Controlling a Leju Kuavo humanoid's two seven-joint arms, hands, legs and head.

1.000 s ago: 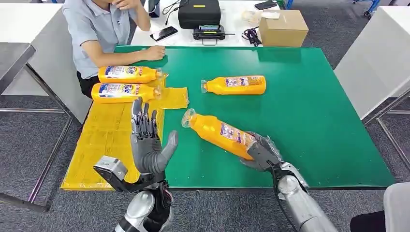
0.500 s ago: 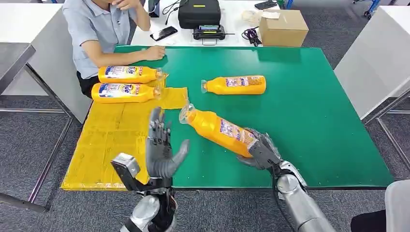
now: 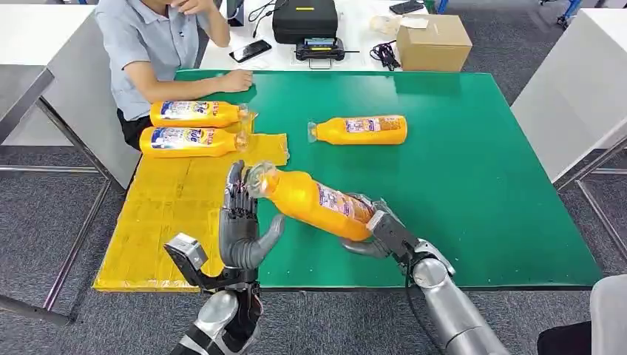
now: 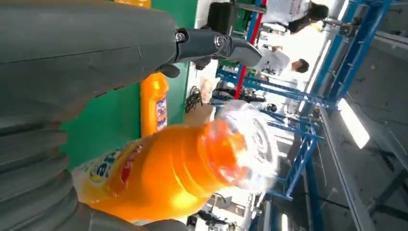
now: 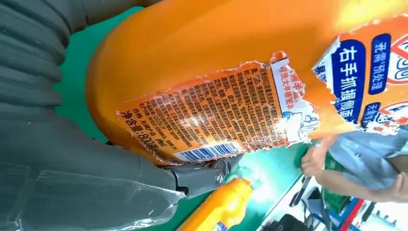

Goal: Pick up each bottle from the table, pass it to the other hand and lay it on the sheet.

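The right hand grips the orange bottle by its base and tilts it clear-capped end leftward — evidently to offer it — toward the left hand, held upright with fingers spread, holding nothing, beside the yellow sheet.

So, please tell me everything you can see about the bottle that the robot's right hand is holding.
The held bottle is orange plastic with a clear cap end and a torn printed label carrying a barcode. The right hand grips its base end, lifted above the green table. It lies tilted, cap end higher and pointing toward the left hand, whose fingers stand apart beside the neck. Whether they touch it, I cannot tell.
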